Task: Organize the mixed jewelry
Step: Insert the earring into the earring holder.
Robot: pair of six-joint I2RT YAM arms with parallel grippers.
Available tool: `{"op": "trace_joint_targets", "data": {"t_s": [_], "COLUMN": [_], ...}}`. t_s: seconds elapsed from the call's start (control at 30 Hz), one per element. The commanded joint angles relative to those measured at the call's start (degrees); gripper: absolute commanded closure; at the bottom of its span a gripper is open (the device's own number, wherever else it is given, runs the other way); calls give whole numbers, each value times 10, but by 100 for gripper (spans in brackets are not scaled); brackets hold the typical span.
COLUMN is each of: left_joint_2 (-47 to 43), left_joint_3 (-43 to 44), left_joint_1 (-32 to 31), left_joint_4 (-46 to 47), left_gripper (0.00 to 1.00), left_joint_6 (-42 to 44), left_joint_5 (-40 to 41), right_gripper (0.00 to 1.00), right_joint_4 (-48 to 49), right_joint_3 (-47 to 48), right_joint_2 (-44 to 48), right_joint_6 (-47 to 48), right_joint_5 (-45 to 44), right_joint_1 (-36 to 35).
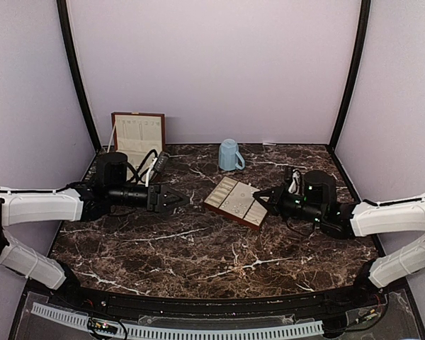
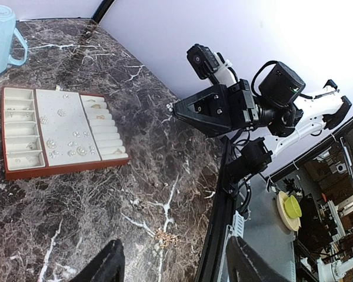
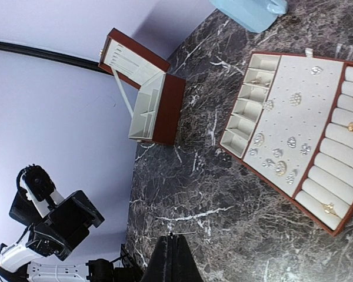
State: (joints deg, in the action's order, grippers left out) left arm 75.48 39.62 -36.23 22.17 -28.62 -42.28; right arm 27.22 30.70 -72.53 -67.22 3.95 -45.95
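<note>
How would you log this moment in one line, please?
left pincer: open, over table | right pincer: shut, near tray | jewelry: many pieces in tray | loose cluster: on table

Cropped at frame edge: light-blue handled mug (image 2: 1, 35), far ahead-right of the jaws of the left gripper (image 2: 176, 255), whose fingers (image 2: 109, 264) are cropped below. Unresolved from above: tiny pale silvery jewelry pieces (image 1: 235, 205).

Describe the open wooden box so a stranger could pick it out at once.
On the dark marble table, look to the far left corner against the back wall. The reddish-brown wooden box stands there with its lid raised, showing a cream lining. Unlike the flat tray mid-table and the light-blue mug, it is tall and hinged open.
</note>
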Motion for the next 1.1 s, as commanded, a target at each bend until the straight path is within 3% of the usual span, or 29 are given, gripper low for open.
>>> {"op": "trace_joint_targets", "data": {"t_s": [0.0,0.67,1.07], "left_joint_2": [-19,-28,-32], "left_joint_3": [1,1,1], "left_joint_1": [2,2,2], "left_joint_4": [-17,-27,-17], "left_gripper": [38,39,39], "left_joint_6": [18,24,25], "left_joint_5": [11,11,-15], "right_gripper": [100,100,100], "right_joint_4": [-3,83,113], "right_joint_3": [-16,-36,7], "right_joint_2": [9,-51,-123], "right_joint_6": [-38,-79,-82], "right_joint_5": [69,245,360], "right_joint_1": [35,147,161]}}
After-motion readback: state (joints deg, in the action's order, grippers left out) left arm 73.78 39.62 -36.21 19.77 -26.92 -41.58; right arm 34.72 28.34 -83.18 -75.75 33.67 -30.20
